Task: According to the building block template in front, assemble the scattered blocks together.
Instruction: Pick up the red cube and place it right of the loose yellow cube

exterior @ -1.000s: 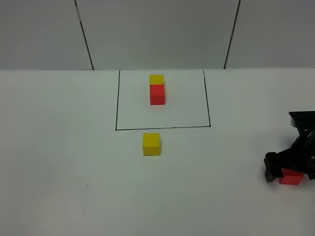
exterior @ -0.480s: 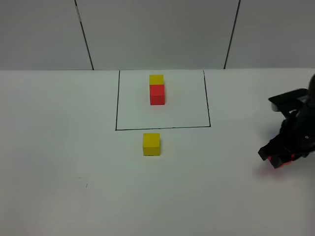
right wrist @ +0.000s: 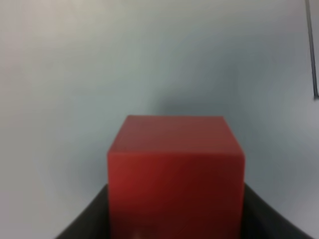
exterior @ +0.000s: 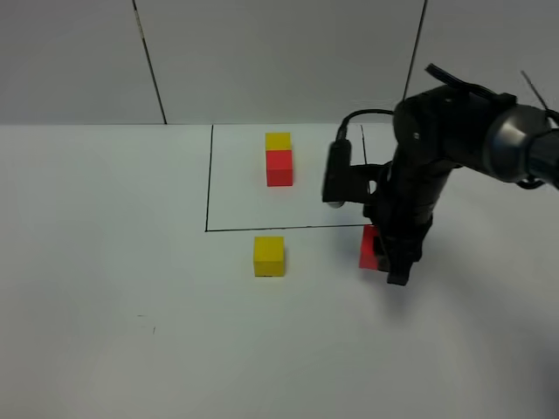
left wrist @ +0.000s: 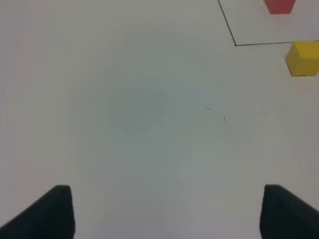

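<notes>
The red cube (exterior: 370, 247) is gripped in the right hand (exterior: 389, 257), which is closed firmly on it. I can't tell whether it is clear of the table (exterior: 122, 288). The yellow cube (exterior: 268, 256) sits apart from that hand, toward the left arm's side, so I'd say the pick-up is done but the joining isn't. The template (exterior: 279, 159) lies beyond both. The left hand (left wrist: 167, 214) hangs with its jaws spread, holding nothing.

Two yellow cubes (exterior: 278, 140) (exterior: 269, 255); two red cubes (exterior: 279, 168) (exterior: 369, 247); one black-line rectangle (exterior: 208, 179).
</notes>
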Robot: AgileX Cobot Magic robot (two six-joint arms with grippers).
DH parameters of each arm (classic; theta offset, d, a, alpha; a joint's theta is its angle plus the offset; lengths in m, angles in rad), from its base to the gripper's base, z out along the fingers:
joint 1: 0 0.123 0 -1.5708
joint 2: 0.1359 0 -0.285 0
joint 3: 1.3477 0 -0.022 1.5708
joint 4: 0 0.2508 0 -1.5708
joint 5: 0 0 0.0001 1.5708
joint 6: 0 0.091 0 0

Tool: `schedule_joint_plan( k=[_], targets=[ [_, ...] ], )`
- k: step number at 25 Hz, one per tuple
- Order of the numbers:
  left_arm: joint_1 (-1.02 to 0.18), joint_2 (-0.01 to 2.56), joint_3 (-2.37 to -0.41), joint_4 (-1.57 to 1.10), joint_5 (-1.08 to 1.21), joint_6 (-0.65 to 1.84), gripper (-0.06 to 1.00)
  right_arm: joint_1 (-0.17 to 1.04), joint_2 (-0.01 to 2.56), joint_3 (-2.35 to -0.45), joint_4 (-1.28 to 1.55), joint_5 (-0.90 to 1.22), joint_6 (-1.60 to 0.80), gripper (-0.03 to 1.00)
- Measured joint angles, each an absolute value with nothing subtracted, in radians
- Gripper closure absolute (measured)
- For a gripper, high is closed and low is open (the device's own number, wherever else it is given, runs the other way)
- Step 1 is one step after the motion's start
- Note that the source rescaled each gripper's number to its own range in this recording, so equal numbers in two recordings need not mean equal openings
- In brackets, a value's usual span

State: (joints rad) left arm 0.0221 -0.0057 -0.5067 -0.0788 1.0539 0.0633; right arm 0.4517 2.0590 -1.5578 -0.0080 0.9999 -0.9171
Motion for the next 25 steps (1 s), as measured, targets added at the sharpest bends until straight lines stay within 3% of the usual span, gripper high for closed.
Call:
schedule_joint_plan(
  k=[11,25],
  targets=[
    [0.022,-0.006,-0.507,-0.079,1.054,0.063,0.18,0.502,2.313,-1.890,0.026,1.158,-0.990,0.96],
    [0.022,-0.006,-0.507,-0.079,1.054,0.063,0.23,0.513,2.377,-1.907,0.119,1.072,-1.053,0.96]
  ],
)
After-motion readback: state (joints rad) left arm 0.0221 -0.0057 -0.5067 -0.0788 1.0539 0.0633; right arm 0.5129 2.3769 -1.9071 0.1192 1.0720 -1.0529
